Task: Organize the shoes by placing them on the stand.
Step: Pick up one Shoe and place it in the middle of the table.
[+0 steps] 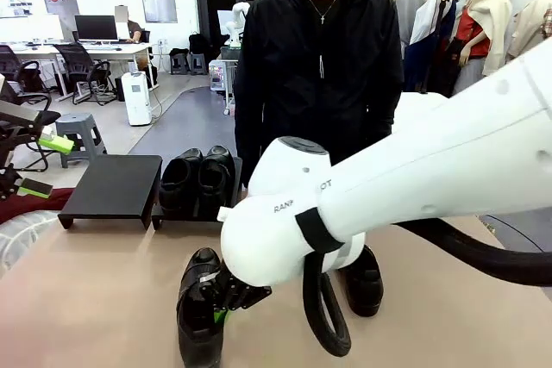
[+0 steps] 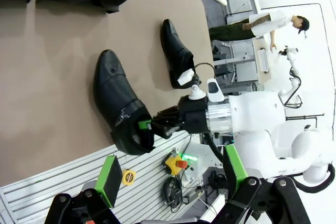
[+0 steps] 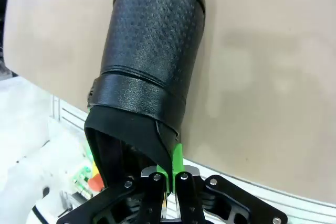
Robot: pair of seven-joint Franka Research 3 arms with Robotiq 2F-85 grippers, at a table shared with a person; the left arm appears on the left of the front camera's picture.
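Right end effector (image 3: 172, 169) clenched on near shoe (image 3: 152, 51) heel rim — toe cut off; left end effector (image 2: 170, 174) released; white arm (image 1: 431, 170) half-hides second shoe (image 1: 364, 283).

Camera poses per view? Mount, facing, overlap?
Front: between the arms, facing the person across the tan table; white right arm crosses.
Left wrist: beside the table, facing the right gripper; own open left gripper at bottom.
Right wrist: along that gripper, shut on the heel of a glossy black leather shoe.
Shared: that shoe, all three.

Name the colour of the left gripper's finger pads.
Green pads, clearest in the left wrist view.
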